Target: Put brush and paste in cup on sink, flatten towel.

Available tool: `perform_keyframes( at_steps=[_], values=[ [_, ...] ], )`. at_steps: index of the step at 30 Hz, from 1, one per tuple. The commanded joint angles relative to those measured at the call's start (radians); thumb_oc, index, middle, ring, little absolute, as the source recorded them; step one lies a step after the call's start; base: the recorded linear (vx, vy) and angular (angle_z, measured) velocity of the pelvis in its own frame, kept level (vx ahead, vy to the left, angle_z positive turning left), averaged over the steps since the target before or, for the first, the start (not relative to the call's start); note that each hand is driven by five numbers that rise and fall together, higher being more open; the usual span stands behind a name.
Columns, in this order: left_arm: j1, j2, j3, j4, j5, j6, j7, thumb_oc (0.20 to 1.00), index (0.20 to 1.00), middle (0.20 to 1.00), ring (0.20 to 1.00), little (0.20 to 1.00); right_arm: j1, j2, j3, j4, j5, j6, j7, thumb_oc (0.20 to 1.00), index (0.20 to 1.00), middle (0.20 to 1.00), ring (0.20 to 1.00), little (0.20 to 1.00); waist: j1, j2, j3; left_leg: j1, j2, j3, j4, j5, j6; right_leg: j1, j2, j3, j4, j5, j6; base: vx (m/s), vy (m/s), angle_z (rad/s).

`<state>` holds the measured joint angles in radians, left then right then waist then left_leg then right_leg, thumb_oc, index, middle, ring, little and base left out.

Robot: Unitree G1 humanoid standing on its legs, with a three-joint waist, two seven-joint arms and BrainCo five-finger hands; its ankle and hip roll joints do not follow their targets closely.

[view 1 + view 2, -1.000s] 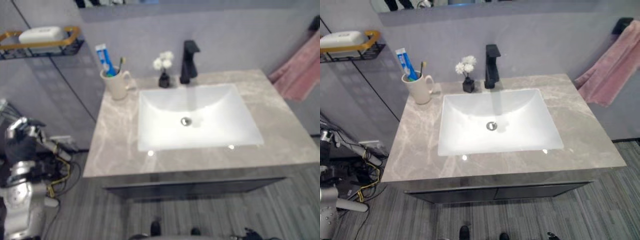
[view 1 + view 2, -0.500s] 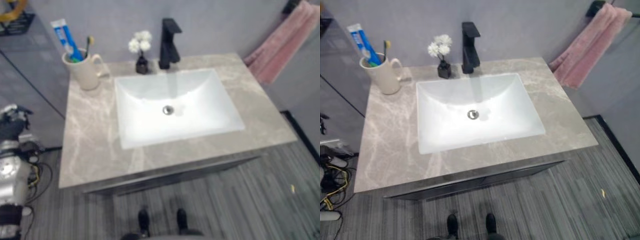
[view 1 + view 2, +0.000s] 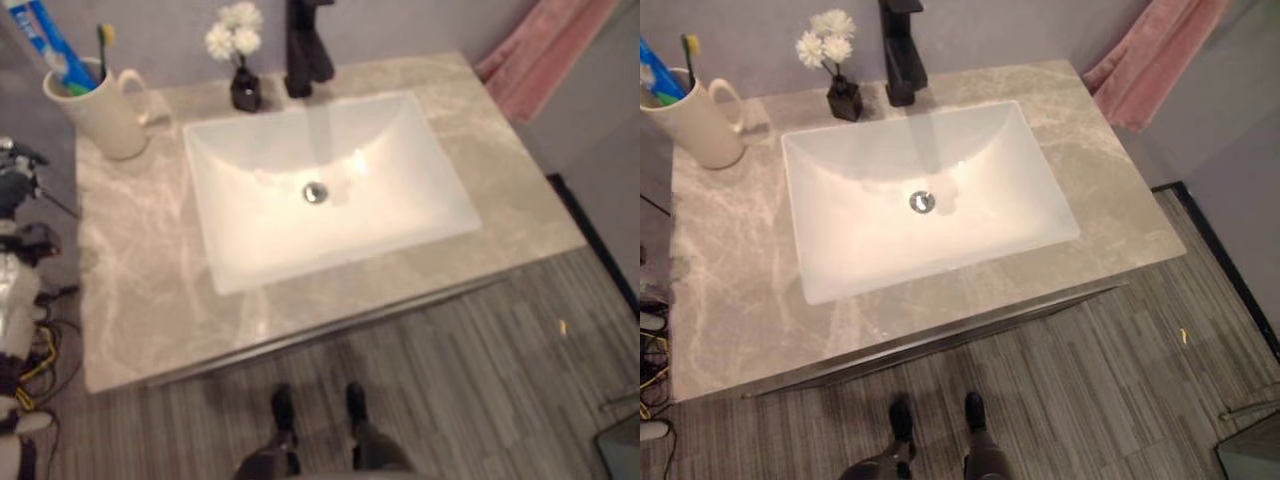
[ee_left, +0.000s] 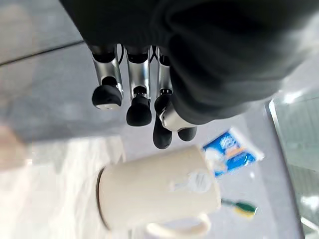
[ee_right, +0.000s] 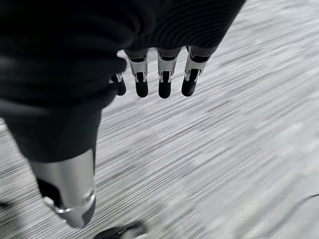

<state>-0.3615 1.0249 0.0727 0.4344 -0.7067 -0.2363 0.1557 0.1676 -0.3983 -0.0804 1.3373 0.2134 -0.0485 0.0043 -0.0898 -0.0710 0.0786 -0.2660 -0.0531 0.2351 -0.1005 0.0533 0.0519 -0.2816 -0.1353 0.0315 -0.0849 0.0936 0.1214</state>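
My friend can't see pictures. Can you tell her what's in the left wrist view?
A cream mug stands on the pale counter with a blue-and-white toothpaste tube and a green-handled toothbrush poking out of it. The robot's left hand hangs near it, fingers relaxed and holding nothing.

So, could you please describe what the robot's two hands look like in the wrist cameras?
Both hands look alike. The left hand has a dark ribbed cover over its back and wrist, with a row of silver fingers ending in rounded dark tips. The right hand has the same dark ribbed cover and silver, dark-tipped fingers, with a silver-grey thumb set apart from them.
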Motion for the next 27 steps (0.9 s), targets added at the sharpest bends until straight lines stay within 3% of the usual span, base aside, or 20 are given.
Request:
perform_keyframes(
  at_steps=[1,27],
  values=[
    [-0.061,0.031,0.054,0.024,0.035,-0.036,0.027,0.2,0.2,0.2,0.2,0.2,0.021,-0.072,-0.011,0.063,0.009,0.018,-0.001,1.0,1.0,1.0,1.0,1.0,-0.002,0.046,0.011,0.004,0.012,-0.097,0.013,-0.065,-0.01,0.115,-0.043,-0.043,-0.002,0.102,0.073,0.0,0.0,0.0],
    [-0.303,0.041,-0.108,0.1,0.06,-0.02,0.052,0.2,0.2,0.2,0.2,0.2,-0.077,-0.14,-0.012,0.103,0.027,0.037,-0.014,1.0,1.0,1.0,1.0,1.0,-0.01,0.041,0.048,-0.081,0.024,-0.087,0.013,-0.046,-0.016,0.013,-0.03,-0.029,-0.002,0.102,0.07,0.0,0.001,-0.01]
  ],
)
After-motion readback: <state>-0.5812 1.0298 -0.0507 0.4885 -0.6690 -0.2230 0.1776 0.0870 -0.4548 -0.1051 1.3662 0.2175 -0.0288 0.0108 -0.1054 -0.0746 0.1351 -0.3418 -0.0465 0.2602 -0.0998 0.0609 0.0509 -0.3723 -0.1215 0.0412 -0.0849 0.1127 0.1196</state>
